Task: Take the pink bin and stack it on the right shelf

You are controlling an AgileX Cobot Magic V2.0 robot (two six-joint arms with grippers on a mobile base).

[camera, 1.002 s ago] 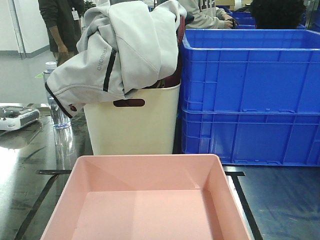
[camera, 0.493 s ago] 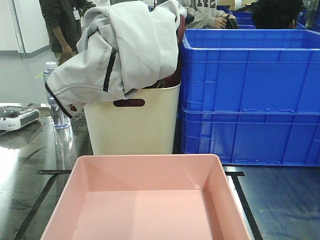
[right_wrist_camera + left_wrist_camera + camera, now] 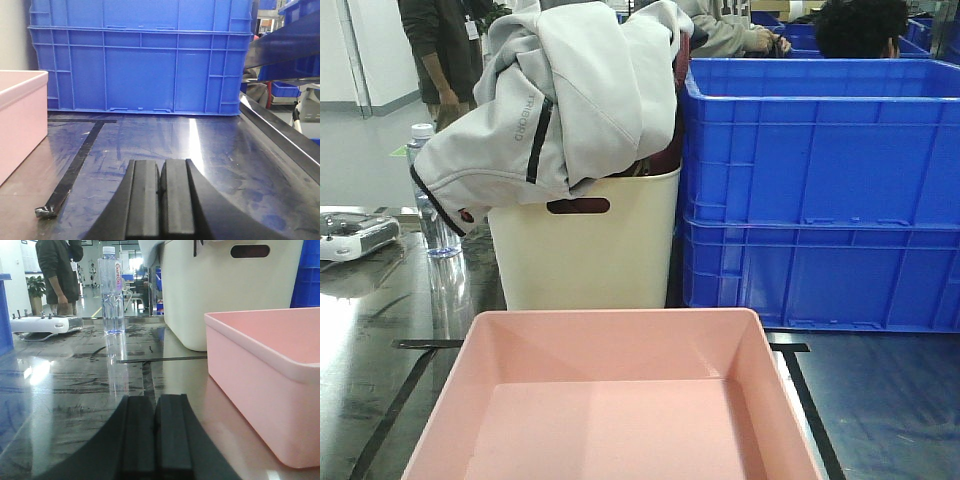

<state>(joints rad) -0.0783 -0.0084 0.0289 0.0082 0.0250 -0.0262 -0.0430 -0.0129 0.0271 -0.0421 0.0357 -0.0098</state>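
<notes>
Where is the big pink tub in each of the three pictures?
Front view: the pink bin fills the bottom middle.
Left wrist view: right side, beside the shut left claw.
Right wrist view: only its corner at the left edge.
Shared landmark: the cream bin behind it, also upper middle.

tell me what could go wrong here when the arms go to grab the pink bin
Both grippers, left gripper and right gripper, are shut beside the pink bin, gripping nothing; closed jaws can't take its rim. The cream bin with a jacket stands close behind, so a lift forward might bump it. The water bottle on the left could get knocked over by a wide swing.
</notes>
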